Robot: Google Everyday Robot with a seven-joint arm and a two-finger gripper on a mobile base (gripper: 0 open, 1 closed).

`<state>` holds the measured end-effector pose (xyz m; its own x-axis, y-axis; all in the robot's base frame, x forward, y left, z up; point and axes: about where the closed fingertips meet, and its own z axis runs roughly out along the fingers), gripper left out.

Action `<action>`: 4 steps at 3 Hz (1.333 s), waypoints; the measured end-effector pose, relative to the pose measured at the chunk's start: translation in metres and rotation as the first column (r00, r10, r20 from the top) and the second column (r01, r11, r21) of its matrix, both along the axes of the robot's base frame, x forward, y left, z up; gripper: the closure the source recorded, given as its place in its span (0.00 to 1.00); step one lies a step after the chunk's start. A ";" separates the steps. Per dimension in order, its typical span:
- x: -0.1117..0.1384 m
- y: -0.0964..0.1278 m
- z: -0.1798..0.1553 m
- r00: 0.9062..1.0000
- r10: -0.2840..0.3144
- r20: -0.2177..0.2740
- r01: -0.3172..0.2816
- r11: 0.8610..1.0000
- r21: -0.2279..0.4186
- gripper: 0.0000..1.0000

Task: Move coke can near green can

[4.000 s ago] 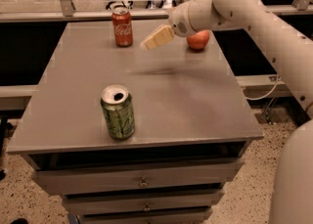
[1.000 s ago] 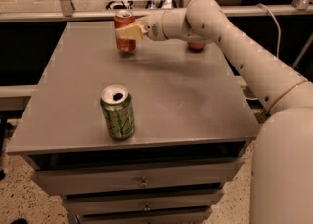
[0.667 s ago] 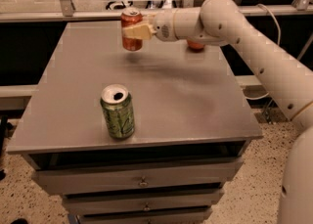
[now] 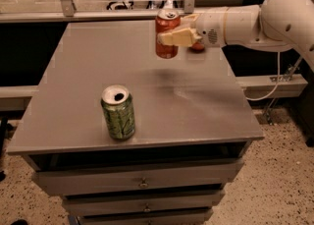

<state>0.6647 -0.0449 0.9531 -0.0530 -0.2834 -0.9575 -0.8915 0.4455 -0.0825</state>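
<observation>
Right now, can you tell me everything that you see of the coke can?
The coke can is a red soda can, apparently aluminium, with a silver top. It is upright and held in the air above the far part of the grey table, not touching it; a soft shadow lies on the surface below. The gripper is shut on its middle, with one cream finger across the front. The green can stands well apart, near the front edge.
</observation>
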 end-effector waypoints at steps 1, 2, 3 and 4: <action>0.000 0.000 0.000 1.000 0.001 0.000 -0.001 1.000 0.000 1.00; -0.028 0.002 -0.001 0.999 0.035 -0.024 -0.036 0.999 -0.007 1.00; -0.076 0.005 -0.001 0.995 0.089 -0.045 -0.089 0.996 -0.005 1.00; -0.114 0.012 -0.010 0.985 0.151 -0.082 -0.152 0.988 -0.005 1.00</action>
<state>0.5505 -0.0328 0.9433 -0.0857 -0.3045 -0.9487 -0.9525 0.3043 -0.0116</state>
